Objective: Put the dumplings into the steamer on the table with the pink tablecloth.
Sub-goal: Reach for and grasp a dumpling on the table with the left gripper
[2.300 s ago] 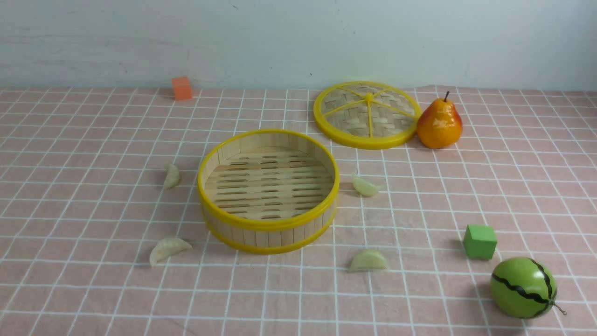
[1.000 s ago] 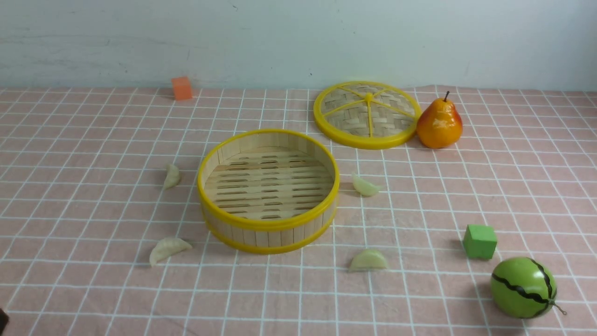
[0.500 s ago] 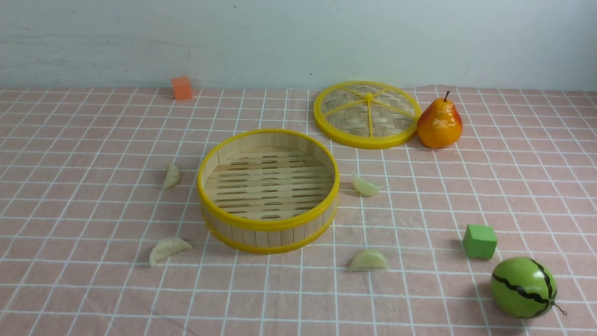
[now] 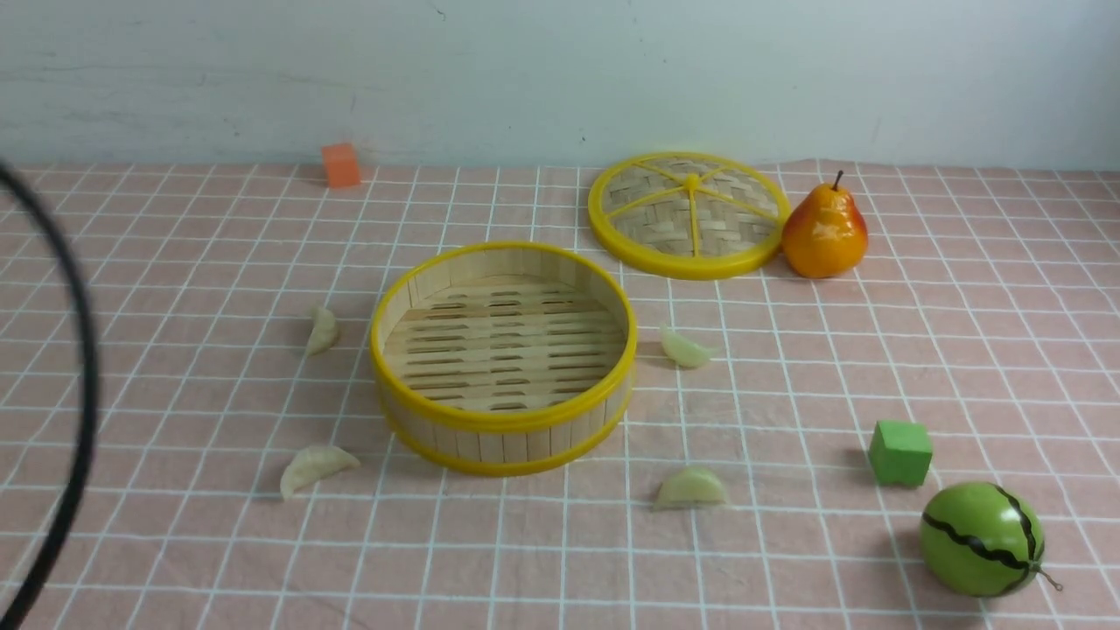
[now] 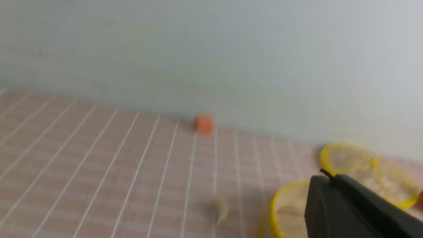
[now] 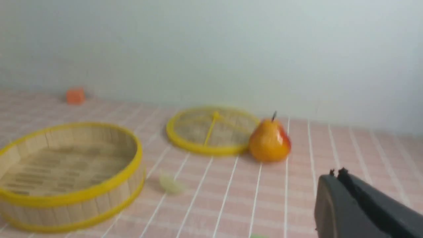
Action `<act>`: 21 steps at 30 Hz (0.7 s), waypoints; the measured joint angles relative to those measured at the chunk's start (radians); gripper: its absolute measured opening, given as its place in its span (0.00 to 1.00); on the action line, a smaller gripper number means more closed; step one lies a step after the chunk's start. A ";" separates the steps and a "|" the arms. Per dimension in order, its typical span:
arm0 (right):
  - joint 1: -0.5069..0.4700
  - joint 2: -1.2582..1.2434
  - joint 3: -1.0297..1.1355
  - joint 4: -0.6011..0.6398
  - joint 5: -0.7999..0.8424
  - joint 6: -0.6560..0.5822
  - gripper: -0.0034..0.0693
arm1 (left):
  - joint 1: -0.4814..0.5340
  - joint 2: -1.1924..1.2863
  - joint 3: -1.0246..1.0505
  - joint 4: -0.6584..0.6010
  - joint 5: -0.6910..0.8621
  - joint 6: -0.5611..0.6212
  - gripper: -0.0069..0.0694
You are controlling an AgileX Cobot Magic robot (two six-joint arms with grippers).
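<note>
Four pale crescent dumplings (image 4: 321, 330) lie on the pink gridded tablecloth (image 4: 175, 262), two left and two right of the round bamboo steamer (image 4: 503, 437). The left gripper (image 5: 325, 175) and right gripper (image 6: 337, 172) are pressed together, empty.

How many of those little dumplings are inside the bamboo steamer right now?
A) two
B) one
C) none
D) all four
C: the steamer shows only its bare slatted floor, while the dumplings all lie on the pink tablecloth around it, two on each side.
</note>
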 joint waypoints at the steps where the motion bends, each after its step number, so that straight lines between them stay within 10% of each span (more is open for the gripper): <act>1: 0.000 0.077 -0.039 0.020 0.095 0.056 0.04 | 0.000 0.115 -0.045 -0.015 0.116 0.005 0.07; 8: 0.000 0.368 -0.257 0.031 0.533 -0.023 0.04 | 0.000 0.482 -0.256 -0.172 0.385 0.103 0.07; 13: 0.000 0.466 -0.327 0.125 0.528 -0.134 0.04 | 0.000 0.739 -0.461 -0.233 0.481 0.141 0.09; 21: 0.000 0.557 -0.334 0.200 0.516 -0.224 0.04 | 0.000 1.193 -0.911 -0.241 0.563 0.238 0.51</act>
